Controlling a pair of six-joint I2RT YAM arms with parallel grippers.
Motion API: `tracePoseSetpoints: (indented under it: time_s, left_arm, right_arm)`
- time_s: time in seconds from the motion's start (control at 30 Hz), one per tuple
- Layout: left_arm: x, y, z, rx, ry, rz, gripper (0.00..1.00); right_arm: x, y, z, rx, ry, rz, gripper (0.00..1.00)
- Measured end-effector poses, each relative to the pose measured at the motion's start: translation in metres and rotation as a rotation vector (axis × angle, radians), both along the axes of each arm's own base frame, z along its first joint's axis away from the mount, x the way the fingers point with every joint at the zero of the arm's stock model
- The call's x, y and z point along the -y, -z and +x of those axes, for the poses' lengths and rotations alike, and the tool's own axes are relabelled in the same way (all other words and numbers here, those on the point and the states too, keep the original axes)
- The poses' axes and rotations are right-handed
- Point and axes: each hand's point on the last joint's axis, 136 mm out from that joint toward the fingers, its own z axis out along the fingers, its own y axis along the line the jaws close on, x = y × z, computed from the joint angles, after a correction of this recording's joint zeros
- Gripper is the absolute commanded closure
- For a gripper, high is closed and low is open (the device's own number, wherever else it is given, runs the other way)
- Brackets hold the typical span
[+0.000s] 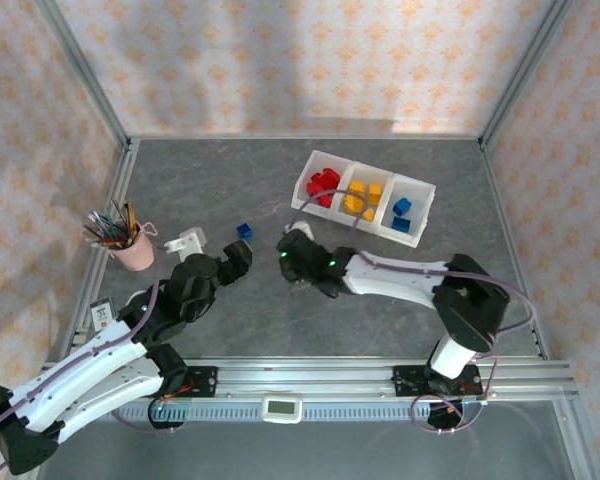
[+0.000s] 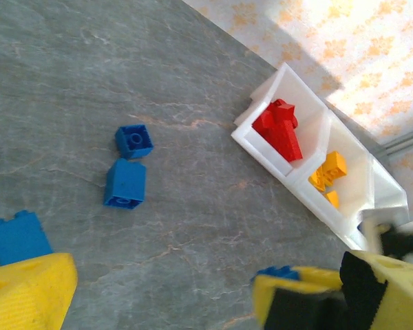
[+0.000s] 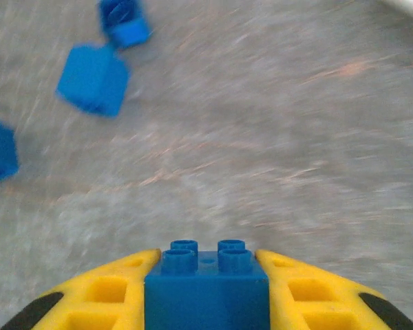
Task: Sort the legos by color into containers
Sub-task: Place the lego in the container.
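Note:
My right gripper (image 3: 206, 265) is shut on a blue lego (image 3: 206, 289), studs pointing away, just above the grey table; from above it sits mid-table (image 1: 288, 252). Three more blue legos (image 3: 93, 79) lie loose ahead to its left, also seen from the left wrist (image 2: 125, 183). My left gripper (image 1: 238, 255) stands open beside them with nothing between its fingers (image 2: 27, 292). The white container tray (image 1: 385, 172) at the back right holds red legos (image 1: 323, 187), yellow-orange legos (image 1: 363, 198) and blue legos (image 1: 402, 213), one colour per compartment.
A pink cup of pens (image 1: 130, 245) stands at the left, with a small white box (image 1: 185, 240) beside it. Metal frame posts and patterned walls enclose the table. The two grippers are close together mid-table.

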Motion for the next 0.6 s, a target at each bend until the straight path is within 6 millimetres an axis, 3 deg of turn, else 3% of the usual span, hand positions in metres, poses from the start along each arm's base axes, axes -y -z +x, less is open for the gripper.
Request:
tracePoseSetpoints:
  time_s: [0.27, 0.37, 0.5, 0.6]
  left_arm:
    - [0.041, -0.005, 0.025, 0.002, 0.121, 0.028, 0.01]
    - [0.061, -0.009, 0.036, 0.011, 0.175, 0.029, 0.01]
    - [0.085, -0.014, 0.048, 0.021, 0.243, 0.016, 0.01]
    - [0.101, -0.012, 0.056, 0.017, 0.284, 0.013, 0.01]
  right_arm:
    - [0.121, -0.033, 0.059, 0.062, 0.36, 0.02, 0.72]
    - [0.176, -0.041, 0.082, 0.086, 0.515, 0.014, 0.71]
    - [0.237, -0.04, 0.103, 0.094, 0.682, 0.009, 0.7]
    - [0.268, -0.031, 0.116, 0.083, 0.762, -0.008, 0.7]
